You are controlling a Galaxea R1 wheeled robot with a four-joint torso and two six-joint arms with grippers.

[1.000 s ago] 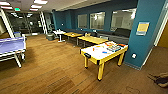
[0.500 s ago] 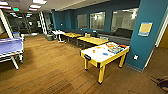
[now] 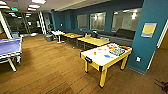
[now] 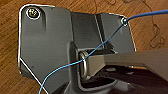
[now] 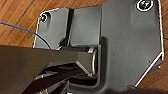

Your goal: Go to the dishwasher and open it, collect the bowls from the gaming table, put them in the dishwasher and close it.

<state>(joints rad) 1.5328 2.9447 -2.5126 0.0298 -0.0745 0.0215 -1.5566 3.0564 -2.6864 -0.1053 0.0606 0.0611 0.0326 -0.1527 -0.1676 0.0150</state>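
The head view looks over a wide room with a wooden floor [image 3: 50, 70] and teal walls [image 3: 147, 15]. At about three o'clock stands a yellow-framed games table [image 3: 105, 58] with a white top, carrying small coloured items, perhaps game pieces, too blurred to name. Beyond it, toward one o'clock, a row of low yellow tables [image 3: 92, 41] runs along a dark bench beneath windows. At nine o'clock sits a blue table-tennis table [image 3: 10, 48]. The dishwasher cannot be picked out here. Both wrist views look down on wooden boards past the robot's own plate; whether either gripper is open or closed cannot be told.
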